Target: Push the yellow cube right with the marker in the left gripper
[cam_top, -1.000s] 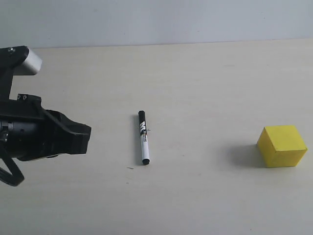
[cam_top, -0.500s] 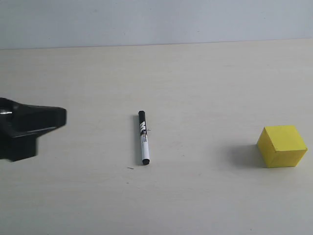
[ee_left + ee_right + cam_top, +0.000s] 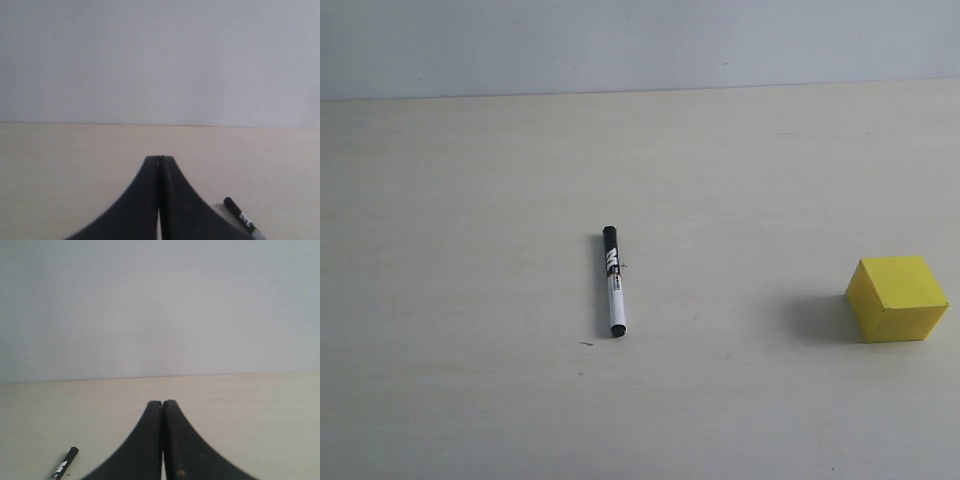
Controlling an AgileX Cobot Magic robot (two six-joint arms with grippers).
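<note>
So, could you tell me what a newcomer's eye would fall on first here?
Probably the bright yellow cube, alone at the far right of the exterior view. Then the black-and-white marker, lying flat near the middle, well apart from the cube.

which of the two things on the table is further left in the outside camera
The marker, a slim white pen with a black cap, near the middle; the yellow cube sits well to its right.
</note>
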